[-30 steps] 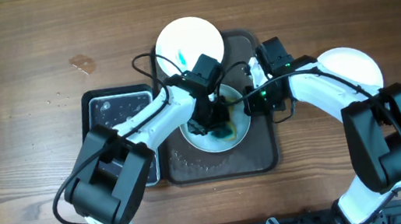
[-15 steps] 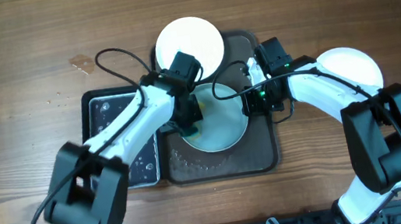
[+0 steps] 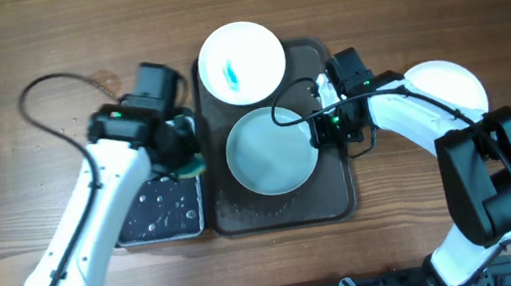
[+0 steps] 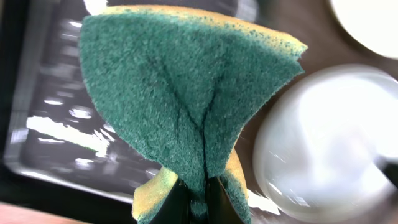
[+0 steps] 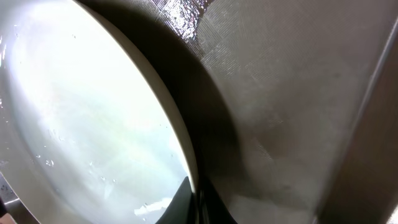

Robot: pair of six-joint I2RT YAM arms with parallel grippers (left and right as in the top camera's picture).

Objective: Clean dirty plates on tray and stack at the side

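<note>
Tray holds plain plate, smeared plate (teal).

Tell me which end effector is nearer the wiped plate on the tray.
Right. The right end effector grips the wiped plate at its right rim; the left end effector is off to its left, holding the sponge over the black tray.

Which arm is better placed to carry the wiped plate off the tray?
Right: the right gripper is shut on the rim of the wiped plate; the left gripper holds the green sponge at the black tray.
</note>
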